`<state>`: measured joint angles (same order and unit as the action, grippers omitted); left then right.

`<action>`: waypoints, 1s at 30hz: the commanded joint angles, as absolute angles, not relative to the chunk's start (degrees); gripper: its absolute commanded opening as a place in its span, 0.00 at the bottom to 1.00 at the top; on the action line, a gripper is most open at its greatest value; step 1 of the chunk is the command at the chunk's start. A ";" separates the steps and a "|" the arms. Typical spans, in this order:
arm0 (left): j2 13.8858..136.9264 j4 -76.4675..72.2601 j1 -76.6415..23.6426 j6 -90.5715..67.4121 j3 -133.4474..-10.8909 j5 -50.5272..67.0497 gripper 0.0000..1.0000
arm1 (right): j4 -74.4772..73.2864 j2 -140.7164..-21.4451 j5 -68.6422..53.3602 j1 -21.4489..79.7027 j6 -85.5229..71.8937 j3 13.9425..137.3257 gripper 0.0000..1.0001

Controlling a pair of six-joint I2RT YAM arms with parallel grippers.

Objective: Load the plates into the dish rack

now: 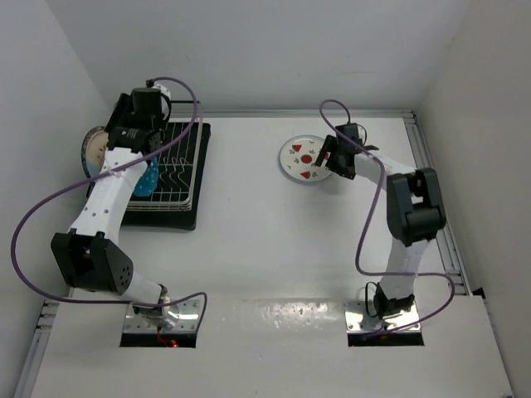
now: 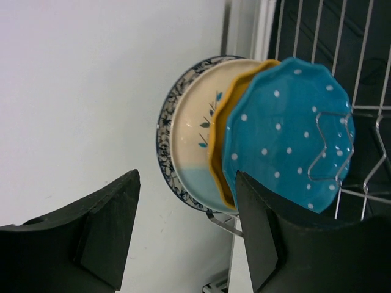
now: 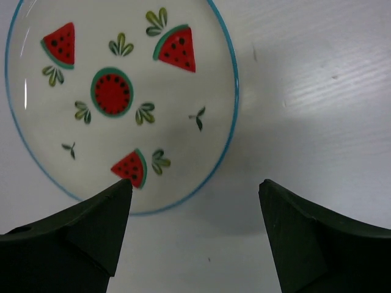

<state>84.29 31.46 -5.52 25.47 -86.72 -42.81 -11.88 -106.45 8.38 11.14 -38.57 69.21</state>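
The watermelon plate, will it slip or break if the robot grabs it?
The watermelon plate looks glazed and shiny, so it may slip in the right gripper. It seems stiff and breakable if dropped. Lying flat on the table, its rim may be hard to get under.

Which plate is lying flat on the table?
The white watermelon plate by the right gripper lies flat; the other four plates stand on edge at the dish rack.

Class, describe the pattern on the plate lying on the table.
The plate shows red watermelon slices, green leaves, blue rim; right wrist view.
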 commanded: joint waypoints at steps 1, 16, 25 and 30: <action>83.32 35.33 -5.45 24.43 -88.51 -39.64 0.69 | -11.59 -114.06 7.74 10.11 -44.64 76.80 0.82; 86.83 47.10 -9.05 17.67 -95.53 -19.45 0.69 | -16.18 -122.17 -2.99 4.83 -51.68 73.93 0.00; 96.58 49.48 -18.45 15.39 -96.24 13.50 0.69 | -21.36 -108.76 -12.92 10.01 -25.15 60.95 0.00; 108.88 48.87 -19.60 12.22 -97.38 29.35 0.73 | -17.67 -100.73 -12.31 13.88 -22.06 49.76 0.00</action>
<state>104.07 48.14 -19.59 14.96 -96.05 15.29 -13.72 -104.49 -13.69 11.73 -30.96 55.68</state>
